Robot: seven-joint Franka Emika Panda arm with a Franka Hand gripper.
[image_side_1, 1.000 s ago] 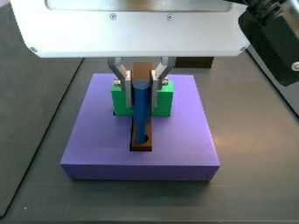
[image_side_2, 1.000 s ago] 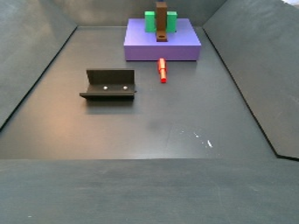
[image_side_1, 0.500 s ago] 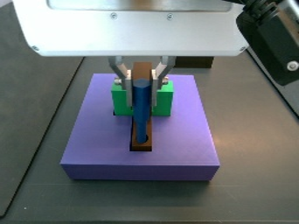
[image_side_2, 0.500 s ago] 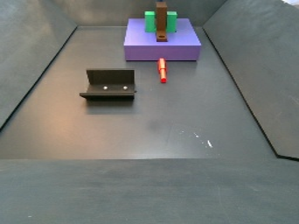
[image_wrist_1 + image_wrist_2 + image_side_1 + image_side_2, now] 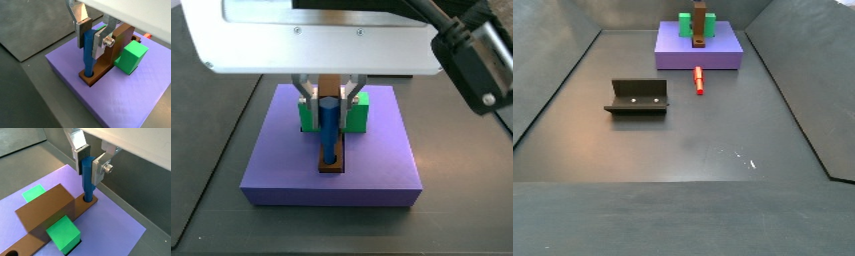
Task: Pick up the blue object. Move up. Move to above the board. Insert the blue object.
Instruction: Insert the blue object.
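My fingers (image 5: 93, 36) grip the blue object (image 5: 88, 52) near its top; its lower end sits in the hole of the board (image 5: 111, 55). I judge it light, rigid and smooth: hold high, keep it vertical.

end effector (image 5: 329, 88) half hidden, arm cropped
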